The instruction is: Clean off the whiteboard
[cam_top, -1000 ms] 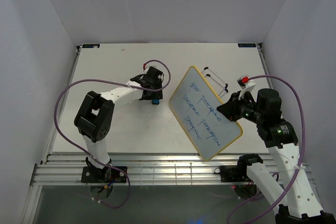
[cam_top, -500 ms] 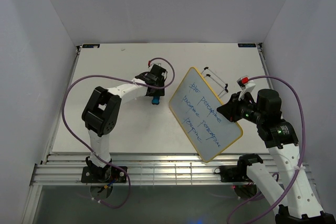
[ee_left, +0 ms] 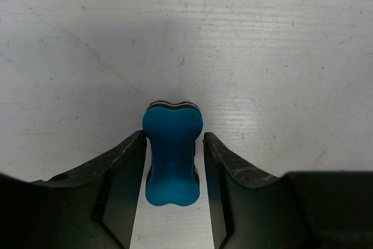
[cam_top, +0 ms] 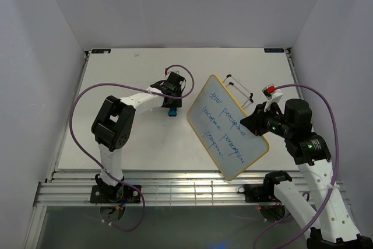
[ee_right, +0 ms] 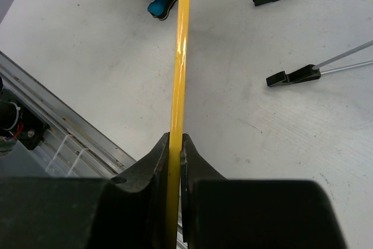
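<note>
My right gripper (cam_top: 252,122) holds the whiteboard (cam_top: 227,126) tilted above the table. It has a glossy white face, a yellow frame and blue handwritten lines. In the right wrist view that gripper (ee_right: 175,141) is shut on the yellow frame edge (ee_right: 180,56). A small blue eraser (cam_top: 173,111) lies on the table to the left of the board. My left gripper (ee_left: 173,138) is low over the eraser (ee_left: 172,155), one finger on each side. A thin gap still shows at the right finger, so the jaws are open.
Two black-tipped wire feet (ee_right: 291,76) lie on the table behind the board, also seen from above (cam_top: 239,87). Metal rails (cam_top: 175,188) run along the table's near edge. White walls close in the left, right and back sides.
My left arm has reached a little further right over the eraser and its jaws have narrowed around it. The right arm and the whiteboard have stayed still.
</note>
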Action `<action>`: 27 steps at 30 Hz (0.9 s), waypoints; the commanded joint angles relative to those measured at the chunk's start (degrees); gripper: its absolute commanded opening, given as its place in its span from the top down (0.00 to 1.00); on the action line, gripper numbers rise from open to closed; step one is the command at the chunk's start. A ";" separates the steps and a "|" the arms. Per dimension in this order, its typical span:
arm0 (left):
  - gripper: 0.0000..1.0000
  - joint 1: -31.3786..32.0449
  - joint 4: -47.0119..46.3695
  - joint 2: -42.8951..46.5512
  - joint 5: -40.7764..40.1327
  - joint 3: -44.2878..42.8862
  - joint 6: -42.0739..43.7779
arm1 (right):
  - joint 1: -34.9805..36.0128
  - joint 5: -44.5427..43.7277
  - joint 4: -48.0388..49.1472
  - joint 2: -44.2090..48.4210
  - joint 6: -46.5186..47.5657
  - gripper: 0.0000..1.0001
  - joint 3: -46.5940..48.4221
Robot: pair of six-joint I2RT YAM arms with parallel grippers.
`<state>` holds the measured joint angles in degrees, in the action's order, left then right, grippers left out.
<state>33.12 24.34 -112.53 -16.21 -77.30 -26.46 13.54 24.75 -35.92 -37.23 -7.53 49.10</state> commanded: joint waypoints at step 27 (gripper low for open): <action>0.76 0.01 -2.19 2.40 2.14 2.85 -1.58 | 1.49 -0.41 5.25 0.58 4.37 0.92 1.35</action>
<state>33.12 23.90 -112.53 -15.07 -75.31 -27.88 14.50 24.56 -35.86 -37.23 -7.27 49.08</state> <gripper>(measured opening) 0.409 0.121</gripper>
